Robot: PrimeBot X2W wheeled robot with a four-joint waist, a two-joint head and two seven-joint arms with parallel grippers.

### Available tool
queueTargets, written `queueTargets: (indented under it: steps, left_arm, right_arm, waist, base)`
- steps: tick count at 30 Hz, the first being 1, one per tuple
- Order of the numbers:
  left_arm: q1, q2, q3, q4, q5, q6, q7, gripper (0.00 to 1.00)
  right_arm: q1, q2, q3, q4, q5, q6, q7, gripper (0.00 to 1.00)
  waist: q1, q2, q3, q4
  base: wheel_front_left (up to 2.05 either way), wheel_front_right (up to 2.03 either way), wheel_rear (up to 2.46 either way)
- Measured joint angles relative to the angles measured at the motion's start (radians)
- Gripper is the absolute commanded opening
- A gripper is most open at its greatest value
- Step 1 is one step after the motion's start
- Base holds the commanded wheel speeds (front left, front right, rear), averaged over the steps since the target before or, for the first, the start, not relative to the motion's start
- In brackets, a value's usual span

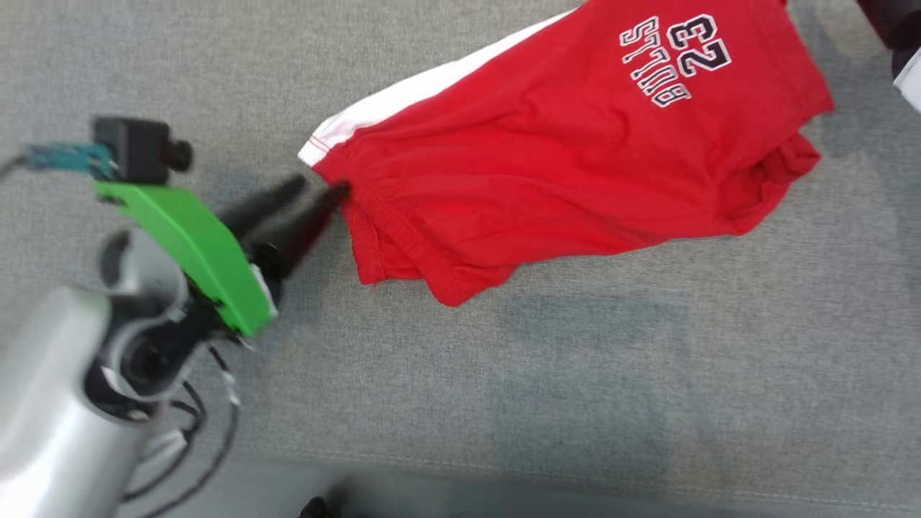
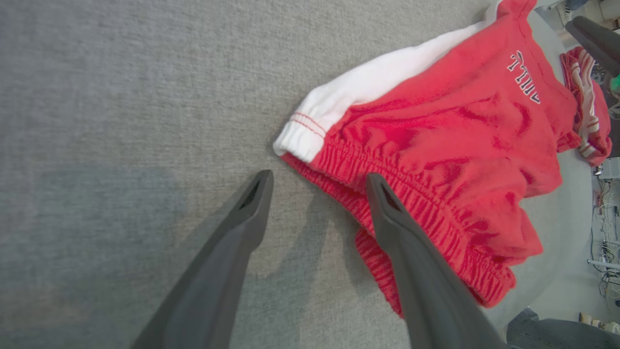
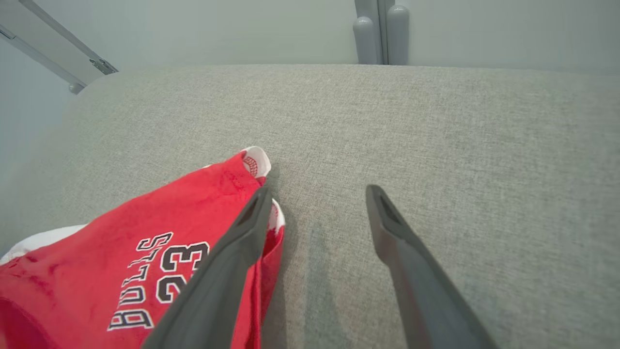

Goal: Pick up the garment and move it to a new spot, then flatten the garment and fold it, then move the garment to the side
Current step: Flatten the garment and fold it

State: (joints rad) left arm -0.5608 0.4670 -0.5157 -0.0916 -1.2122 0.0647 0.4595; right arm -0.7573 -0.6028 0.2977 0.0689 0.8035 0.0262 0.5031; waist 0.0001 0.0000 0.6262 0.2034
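Note:
The garment [image 1: 575, 158] is a pair of red shorts with a white side stripe and a "BULLS 23" print, lying rumpled on a grey fabric surface [image 1: 575, 374]. My left gripper [image 1: 320, 188] is open at the waistband's left end. In the left wrist view the garment [image 2: 460, 145] lies to the right, and one finger of the left gripper [image 2: 319, 179] rests over the gathered waistband. My right gripper [image 3: 319, 193] is open at the leg hem corner of the garment [image 3: 145, 228], its left finger lying over the cloth. Nothing is gripped.
Another red and white striped cloth [image 2: 588, 111] lies beyond the shorts at the surface's far edge. The surface's front seam [image 1: 504, 471] runs near me. A pale wall with grey posts [image 3: 380, 34] stands behind the surface. Part of my right arm [image 1: 903, 57] shows at the upper right.

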Motion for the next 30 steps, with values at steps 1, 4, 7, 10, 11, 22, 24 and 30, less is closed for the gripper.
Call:
queueTargets:
  steps: [1,4,7,10,11,22,24,30]
  left_arm:
    - [0.021,-0.020,-0.008,-0.002,-0.013,0.000,-0.003,1.00]
    - [0.069,-0.056,-0.035,-0.001,-0.019,0.000,-0.020,1.00]
    - [0.093,-0.054,-0.043,-0.007,-0.007,-0.012,-0.044,1.00]
    - [0.114,-0.044,-0.033,-0.033,0.035,-0.013,-0.103,1.00]
    - [0.119,-0.035,-0.021,-0.043,0.072,-0.012,-0.134,1.00]
    - [0.272,-0.132,0.011,-0.061,0.166,0.034,-0.340,1.00]
    - [0.295,-0.164,-0.032,-0.053,0.149,0.034,-0.328,1.00]
    - [0.309,-0.199,-0.091,-0.012,0.118,0.047,-0.284,1.00]
  right_arm:
    - [0.013,0.007,-0.002,0.012,0.006,0.000,-0.008,1.00]
    - [0.047,0.040,-0.001,0.040,0.026,0.000,-0.032,1.00]
    - [0.087,0.076,0.010,0.066,0.051,0.009,-0.047,1.00]
    - [0.126,0.090,0.020,0.084,0.053,0.017,-0.058,1.00]
    - [0.138,0.092,0.020,0.089,0.060,0.017,-0.061,1.00]
    - [0.245,0.113,-0.020,0.168,0.126,-0.030,-0.067,1.00]
    - [0.253,0.119,-0.020,0.168,0.131,-0.037,-0.061,1.00]
    - [0.254,0.162,0.022,0.166,0.133,-0.046,-0.034,1.00]
  waist:
    - [-0.0001,0.0000,-0.013,-0.004]
    - [-0.0001,0.0000,-0.053,-0.016]
    - [-0.0001,0.0000,-0.094,-0.027]
    - [-0.0001,0.0000,-0.136,-0.038]
    - [-0.0001,0.0000,-0.150,-0.041]
    - [-0.0001,0.0000,-0.298,-0.039]
    - [-0.0002,0.0000,-0.312,-0.022]
    - [-0.0002,0.0000,-0.328,0.027]
  base:
    - [0.00,0.00,0.00]
    - [0.00,0.00,0.00]
    - [0.00,0.00,0.00]
    - [0.00,0.00,0.00]
    - [0.00,0.00,0.00]
    - [0.00,0.00,0.00]
    - [0.00,0.00,0.00]
    - [0.00,0.00,0.00]
